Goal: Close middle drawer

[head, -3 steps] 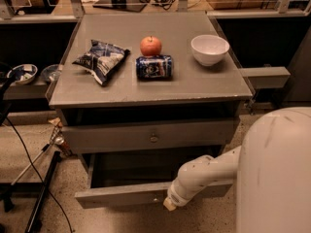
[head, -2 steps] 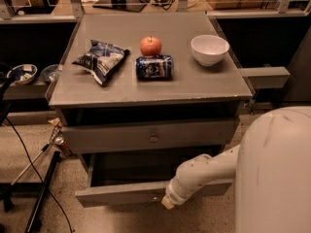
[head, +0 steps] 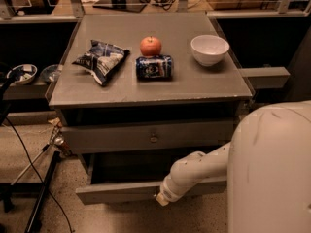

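The middle drawer (head: 116, 191) is the shallow grey one pulled far out of the cabinet, below the taller-fronted grey drawer (head: 146, 136) with a round knob. Its dark inside shows behind its flat front. My white arm reaches from the lower right, and its gripper (head: 161, 198) is at the drawer's front panel, near the centre. The drawer's knob shows just left of the gripper's tip. The lowest drawer is out of view.
On the cabinet top (head: 204, 84) lie a chip bag (head: 102, 60), an apple (head: 150, 46), a blue can on its side (head: 154, 67) and a white bowl (head: 209, 49). A stand leg and cables (head: 41, 178) are on the floor at left. My white body (head: 272, 174) fills the lower right.
The arm's end has shifted slightly left along the drawer front. The drawer stands about as far out as before.
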Available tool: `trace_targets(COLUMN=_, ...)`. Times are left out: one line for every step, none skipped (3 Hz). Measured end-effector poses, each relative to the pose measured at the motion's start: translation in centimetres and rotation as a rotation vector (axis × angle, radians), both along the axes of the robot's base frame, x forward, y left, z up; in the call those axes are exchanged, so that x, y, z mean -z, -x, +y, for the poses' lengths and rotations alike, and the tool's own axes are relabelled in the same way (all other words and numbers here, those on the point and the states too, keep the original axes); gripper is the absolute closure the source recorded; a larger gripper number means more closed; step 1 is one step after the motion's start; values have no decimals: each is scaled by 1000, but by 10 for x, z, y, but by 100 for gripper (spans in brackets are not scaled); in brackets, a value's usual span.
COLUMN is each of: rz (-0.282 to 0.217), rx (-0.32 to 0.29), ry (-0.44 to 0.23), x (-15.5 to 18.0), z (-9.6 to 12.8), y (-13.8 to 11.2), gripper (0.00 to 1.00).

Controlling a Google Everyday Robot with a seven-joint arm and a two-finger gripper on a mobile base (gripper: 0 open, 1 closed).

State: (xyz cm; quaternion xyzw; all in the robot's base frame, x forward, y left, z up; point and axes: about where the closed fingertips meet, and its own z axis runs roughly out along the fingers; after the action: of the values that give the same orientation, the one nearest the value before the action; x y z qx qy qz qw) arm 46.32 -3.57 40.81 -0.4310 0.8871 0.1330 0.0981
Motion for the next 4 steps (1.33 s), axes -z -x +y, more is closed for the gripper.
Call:
trace_targets(rz=-16, rx=-7, ry=-9, x=-2, z=12, y=-9, gripper=100)
trace_targets(rz=-19, rx=-12, ry=-14, x=-4, z=12, y=-8, gripper=100)
trace_targets(rz=-16, rx=-12, ry=-13, x=-3, z=12, y=-7, gripper=100)
trace_targets(rz=-23, rx=-5, ry=-17, x=-2, z=13, y=-15, gripper=100)
